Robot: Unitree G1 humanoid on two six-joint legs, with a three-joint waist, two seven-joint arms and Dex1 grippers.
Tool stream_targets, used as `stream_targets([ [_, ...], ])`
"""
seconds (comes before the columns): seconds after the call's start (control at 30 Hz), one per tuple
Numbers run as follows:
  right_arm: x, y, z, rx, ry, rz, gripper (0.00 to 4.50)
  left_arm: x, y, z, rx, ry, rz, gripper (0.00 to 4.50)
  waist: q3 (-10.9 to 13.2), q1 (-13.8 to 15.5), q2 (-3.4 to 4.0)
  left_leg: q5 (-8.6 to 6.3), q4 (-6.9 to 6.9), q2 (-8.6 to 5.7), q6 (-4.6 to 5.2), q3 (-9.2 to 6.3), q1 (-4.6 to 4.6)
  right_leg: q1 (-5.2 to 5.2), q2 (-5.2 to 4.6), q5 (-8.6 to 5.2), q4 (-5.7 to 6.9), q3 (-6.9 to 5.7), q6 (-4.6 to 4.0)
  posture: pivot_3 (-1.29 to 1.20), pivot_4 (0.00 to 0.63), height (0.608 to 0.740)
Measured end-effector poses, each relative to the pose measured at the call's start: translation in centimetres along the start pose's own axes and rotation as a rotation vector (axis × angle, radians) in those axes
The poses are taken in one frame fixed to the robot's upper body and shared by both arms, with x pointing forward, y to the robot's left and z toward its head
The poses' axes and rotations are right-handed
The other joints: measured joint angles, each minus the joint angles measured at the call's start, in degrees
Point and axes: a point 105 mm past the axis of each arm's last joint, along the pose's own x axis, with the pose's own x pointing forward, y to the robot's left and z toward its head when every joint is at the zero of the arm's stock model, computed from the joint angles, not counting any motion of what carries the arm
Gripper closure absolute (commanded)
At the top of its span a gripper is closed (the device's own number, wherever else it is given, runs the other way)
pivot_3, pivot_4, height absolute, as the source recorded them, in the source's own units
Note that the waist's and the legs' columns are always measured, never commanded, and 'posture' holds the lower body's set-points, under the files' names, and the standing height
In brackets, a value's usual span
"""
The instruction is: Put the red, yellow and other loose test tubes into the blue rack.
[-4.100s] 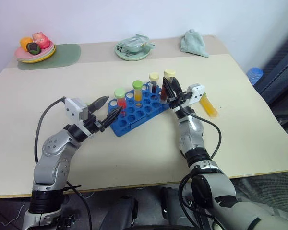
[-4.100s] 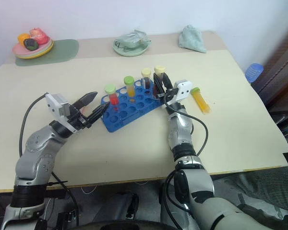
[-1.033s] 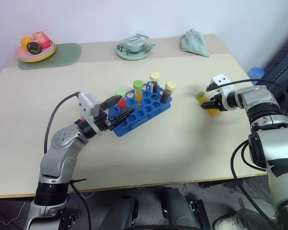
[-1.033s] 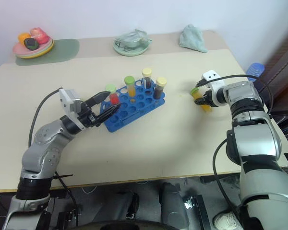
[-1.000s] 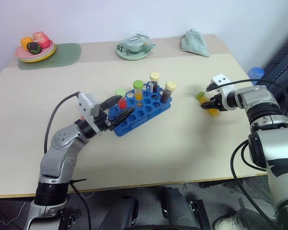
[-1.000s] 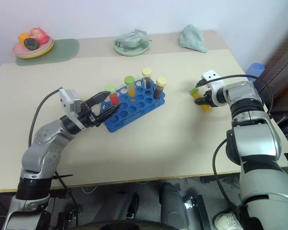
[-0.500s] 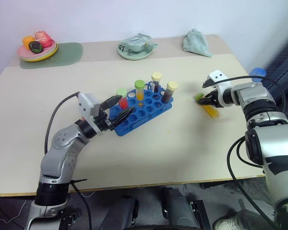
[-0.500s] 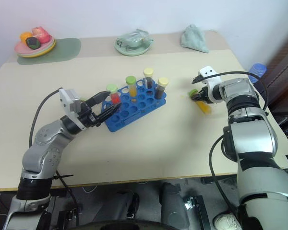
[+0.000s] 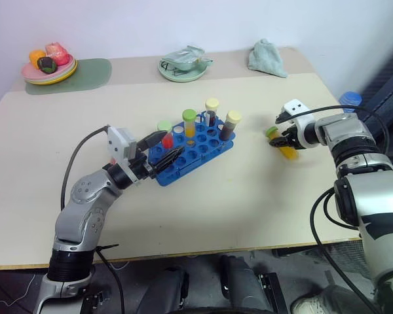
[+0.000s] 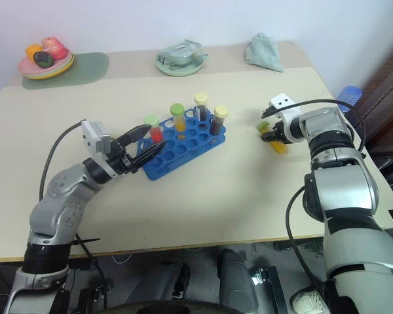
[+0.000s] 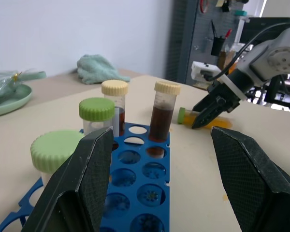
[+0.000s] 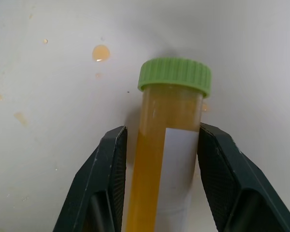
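Right wrist view shows my right gripper (image 12: pixel 157 188) straddling the yellow tube (image 12: pixel 165 159) lying on the table (image 12: pixel 48 121), fingers just beside it. Small yellow drops (image 12: pixel 101 51) dot the table nearby. My left gripper (image 9: pixel 162 148) is spread wide by the blue rack (image 9: pixel 195 152). A plate (image 9: pixel 49 72) and cloth (image 9: pixel 266 56) sit far back.

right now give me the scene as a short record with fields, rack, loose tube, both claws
rack: blue rack mid table, four capped tubes upright in it
loose tube: yellow tube, green cap, lying on the table right of the rack
right claw: fingers on either side of the yellow tube, tube still on the table
left claw: open, at the rack's left end, holding nothing
spill: small drops near the tube's cap
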Motion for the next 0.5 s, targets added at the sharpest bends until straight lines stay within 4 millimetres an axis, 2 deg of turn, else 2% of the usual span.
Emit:
stream_targets([
  [0.07,0.01,0.0,-0.04,-0.004,0.002,0.001,2.33,0.0,-0.01,-0.05,-0.003,0.003,-0.001,1.23,0.0,0.0,0.0,0.0,0.0,0.0,0.0,0.0,0.0,0.0,0.0,0.0,0.0,0.0,0.0,0.0,0.15,0.74],
  [0.2,0.06,0.09,-0.13,-0.012,0.001,0.008,3.58,0.0,-0.01,-0.15,-0.008,0.009,-0.001,1.23,0.0,0.0,0.0,0.0,0.0,0.0,0.0,0.0,0.01,0.01,0.0,0.0,0.0,0.0,0.0,0.0,0.15,0.74],
  [0.23,0.07,0.1,-0.14,-0.014,0.001,0.009,3.7,0.0,-0.01,-0.15,-0.008,0.009,-0.001,1.23,0.0,0.0,0.0,0.0,0.01,0.0,0.0,0.0,0.02,0.02,0.0,0.0,0.0,0.0,0.0,0.0,0.15,0.74],
  [0.5,-0.21,0.4,-0.38,-0.068,-0.026,0.056,3.7,-0.02,-0.01,-0.18,-0.008,0.01,0.0,1.23,0.0,0.1,0.0,0.0,0.0,0.0,0.0,-0.01,0.0,0.01,0.0,0.0,-0.02,-0.01,0.0,0.0,0.15,0.74],
])
